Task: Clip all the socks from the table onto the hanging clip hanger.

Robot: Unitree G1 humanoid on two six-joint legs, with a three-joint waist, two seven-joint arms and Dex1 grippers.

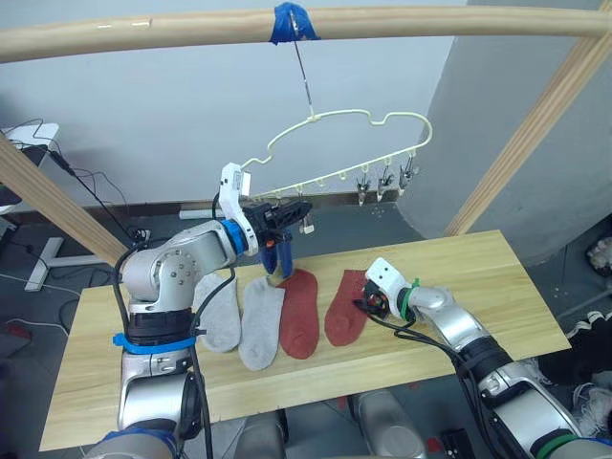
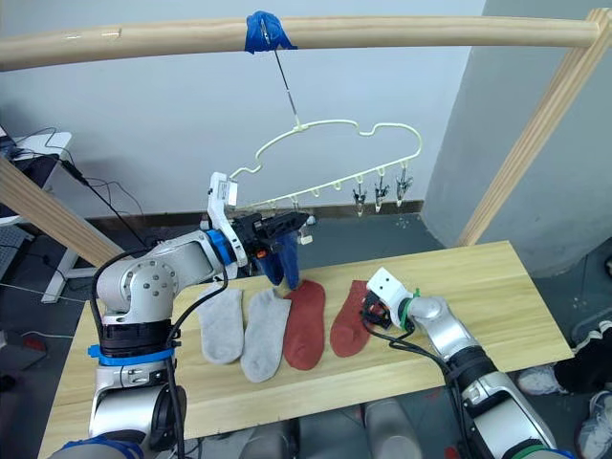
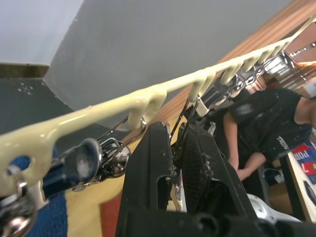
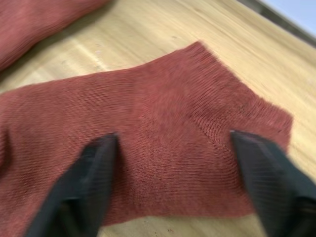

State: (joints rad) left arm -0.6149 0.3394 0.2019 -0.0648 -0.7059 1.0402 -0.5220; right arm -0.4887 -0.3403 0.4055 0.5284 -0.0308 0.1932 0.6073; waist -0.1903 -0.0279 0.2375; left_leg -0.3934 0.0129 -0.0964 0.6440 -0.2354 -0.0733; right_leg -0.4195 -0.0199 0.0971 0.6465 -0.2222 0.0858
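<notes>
Right wrist view shows the right gripper spread wide over a rust-red sock near the desk middle. The left gripper pinches a clip on the clip hanger; blue sock hangs there.

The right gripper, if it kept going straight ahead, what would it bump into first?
Most likely the rust-red sock on the table. The right gripper is open, and its fingers point down at the knit just ahead.
</notes>
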